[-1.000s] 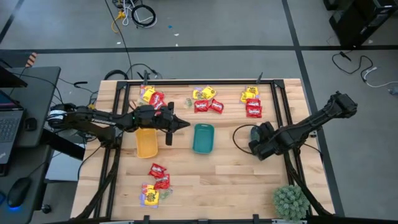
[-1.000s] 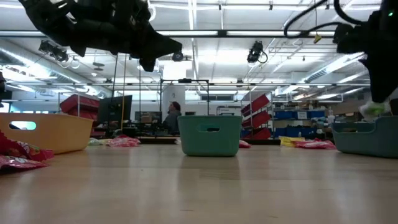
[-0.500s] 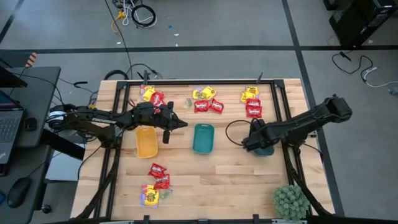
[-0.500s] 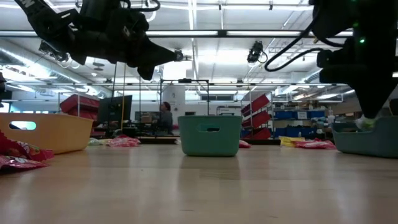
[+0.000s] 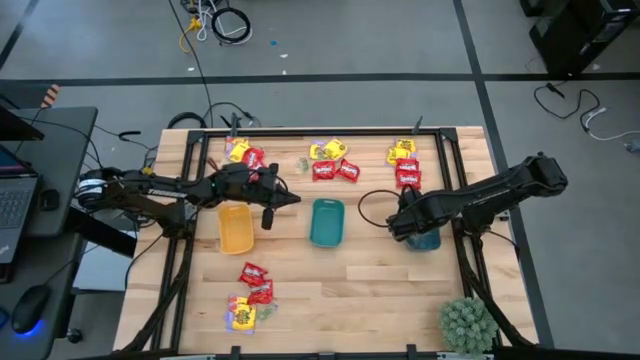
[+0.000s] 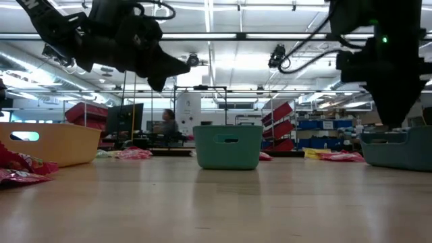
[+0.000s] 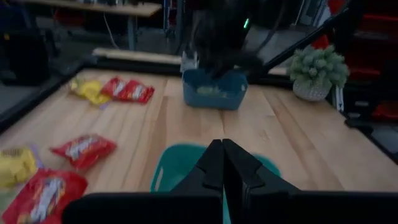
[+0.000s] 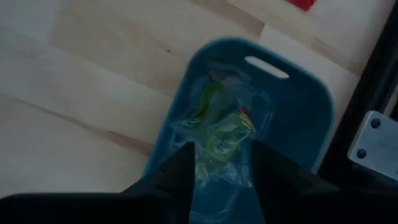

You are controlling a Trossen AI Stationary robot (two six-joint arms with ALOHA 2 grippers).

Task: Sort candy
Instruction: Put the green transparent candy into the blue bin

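Observation:
Red and yellow candy packets lie in clusters along the far edge (image 5: 330,160), (image 5: 404,165), (image 5: 245,155) and near the front left (image 5: 250,290). My right gripper (image 8: 221,171) points down, open, above the blue tray (image 8: 298,81). Green candy packets (image 8: 221,134) lie on the tray's floor, below the gap between the fingers. My left gripper (image 5: 293,198) is shut on nothing. It hovers nearly level between the yellow tray (image 5: 235,228) and the teal tray (image 5: 327,222), above table height.
A spiky green plant (image 5: 467,322) stands at the near right corner. Black frame rails run along the table's left and right sides. There is bare wood in front of the three trays. Beyond the far edge a person sits in the room (image 6: 165,125).
My right gripper has gone a little toward the table's left and now stands over the blue tray. The pale green packet that showed at its fingertips in the low view no longer shows there.

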